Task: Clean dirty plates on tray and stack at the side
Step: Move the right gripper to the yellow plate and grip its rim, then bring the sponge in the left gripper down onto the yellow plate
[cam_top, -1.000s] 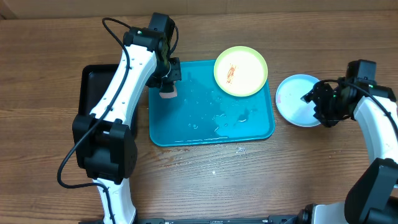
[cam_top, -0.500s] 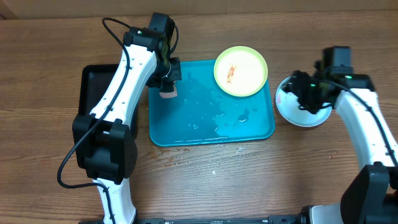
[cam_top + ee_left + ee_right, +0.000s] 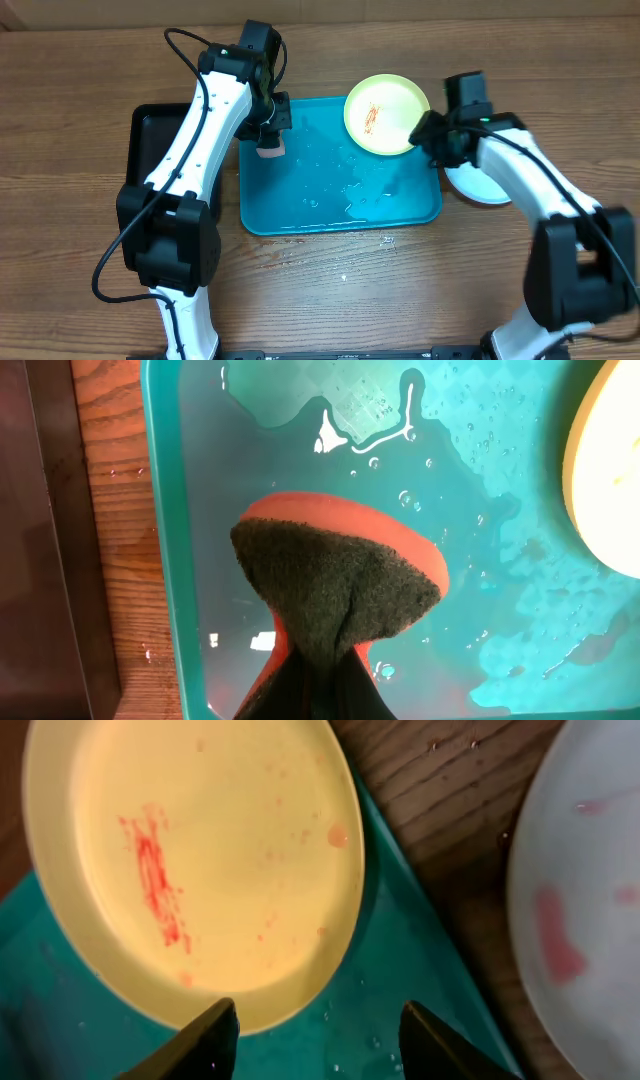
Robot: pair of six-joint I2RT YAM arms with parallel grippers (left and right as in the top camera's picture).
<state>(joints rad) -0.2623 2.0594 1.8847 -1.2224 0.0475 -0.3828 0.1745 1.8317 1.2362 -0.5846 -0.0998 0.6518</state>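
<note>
Wood table, black tray [image 3: 146, 135] at left. Next, the left gripper [image 3: 268, 140] pinches a sponge [image 3: 335, 585] over the wet teal tray [image 3: 330, 215]. A red-streaked yellow plate [image 3: 190, 860] sits in its far right corner, under the part-open right gripper [image 3: 320, 1040]. A smeared white plate [image 3: 590, 920] lies on the table beyond.

The bench [image 3: 330, 300] is brown wood-grain board, its grain running left to right in the overhead view, with darker streaks. A few water droplets [image 3: 385, 240] glisten on it near the middle. Along the far edge runs a paler tan strip [image 3: 420, 8]. The light is even and the shadows are soft.
</note>
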